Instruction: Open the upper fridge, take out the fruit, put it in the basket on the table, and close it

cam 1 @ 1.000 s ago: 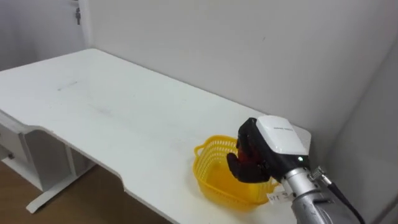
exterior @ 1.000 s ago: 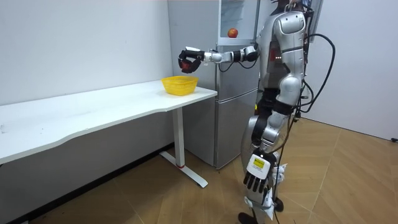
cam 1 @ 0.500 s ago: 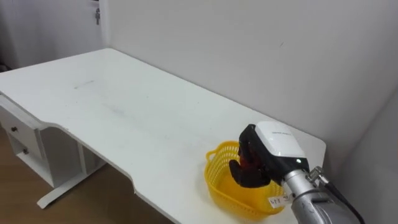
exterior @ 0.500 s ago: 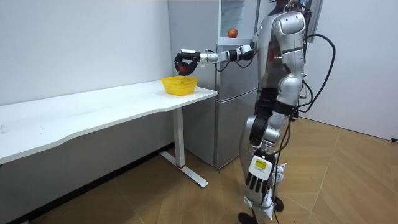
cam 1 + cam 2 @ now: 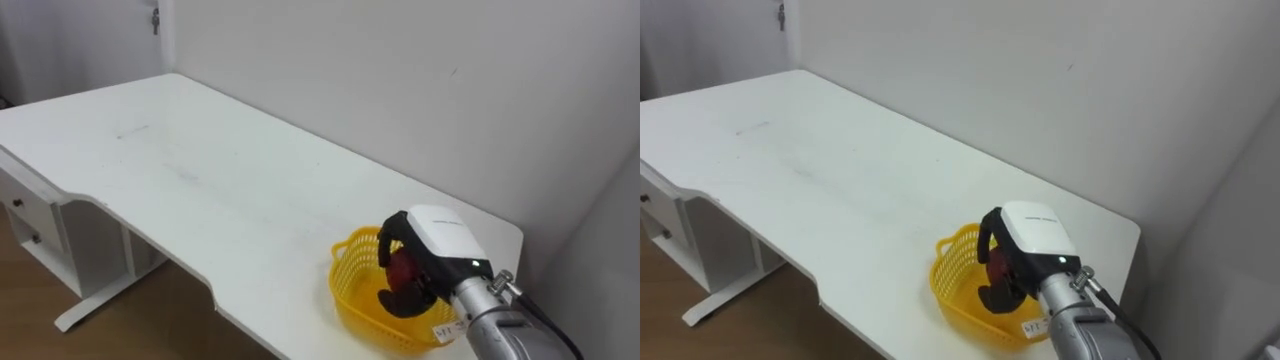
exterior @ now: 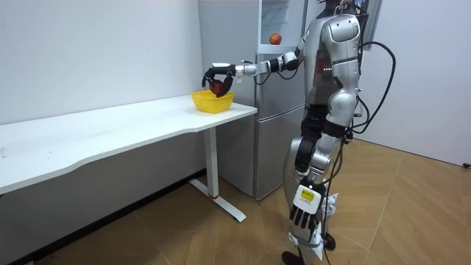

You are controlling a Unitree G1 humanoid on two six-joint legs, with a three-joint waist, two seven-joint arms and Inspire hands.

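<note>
A yellow basket (image 5: 348, 285) stands near the right end of the white table (image 5: 200, 180), close to the wall. My right hand (image 5: 432, 243) is held level just above it, fingers curled round a red apple (image 5: 401, 268) held just above the rim. The room view shows the same hand (image 6: 215, 77) over the basket (image 6: 212, 101), with my arm stretched out from the fridge side. My left hand (image 6: 299, 213) hangs at my side with relaxed fingers. A second red apple (image 6: 275, 38) sits on a shelf of the upper fridge.
The grey fridge (image 6: 276, 132) stands just past the table's end, beside me. The table runs long toward the room view's left, and its drawer unit (image 5: 30, 225) is under the far end. A white wall (image 5: 400, 80) backs the table.
My right hand has come down with the apple from above the basket to just above its rim. The eye view shifted slightly.
</note>
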